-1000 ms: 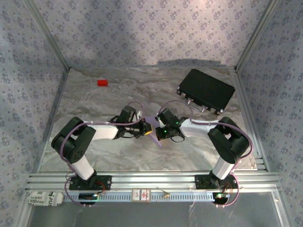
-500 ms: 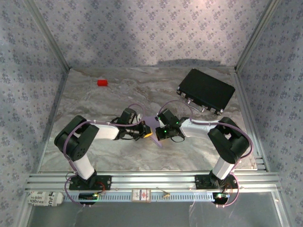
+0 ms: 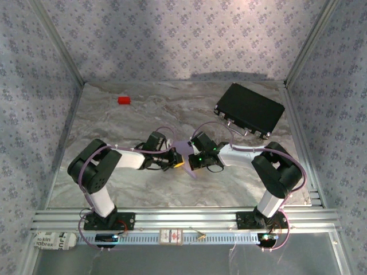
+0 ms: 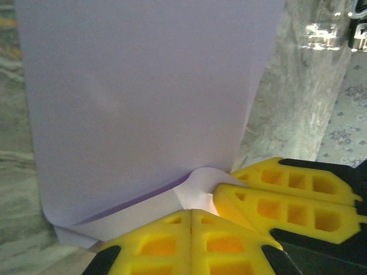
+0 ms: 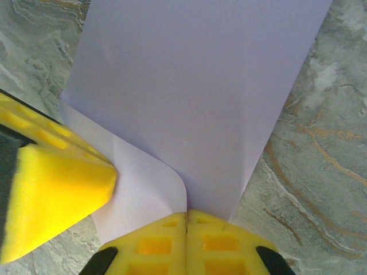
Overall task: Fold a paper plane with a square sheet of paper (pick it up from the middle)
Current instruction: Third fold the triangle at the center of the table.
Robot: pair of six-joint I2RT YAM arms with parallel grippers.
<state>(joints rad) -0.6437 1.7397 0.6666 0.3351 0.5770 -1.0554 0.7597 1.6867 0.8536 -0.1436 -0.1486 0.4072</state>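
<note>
The square sheet of paper [image 3: 184,150], pale lilac and folded over on itself, is held just above the marble table between both grippers. My left gripper [image 3: 177,161] is shut on its lower edge from the left, and my right gripper [image 3: 194,160] is shut on it from the right. In the left wrist view the sheet [image 4: 143,97] rises from the shut left gripper [image 4: 191,211], with the right gripper's yellow fingers [image 4: 287,200] close beside it. The right wrist view has the sheet [image 5: 195,86] standing out of the shut right gripper [image 5: 186,213], and a left finger [image 5: 57,189] pressing in beside the curled fold.
A small red block [image 3: 124,100] lies at the far left of the table. A black rectangular case [image 3: 250,109] sits at the far right. Patterned walls enclose three sides, and an aluminium rail [image 3: 183,220] runs along the near edge.
The left arm's elbow has shifted slightly to the right. Both grippers stay shut on the sheet in nearly the same place.
</note>
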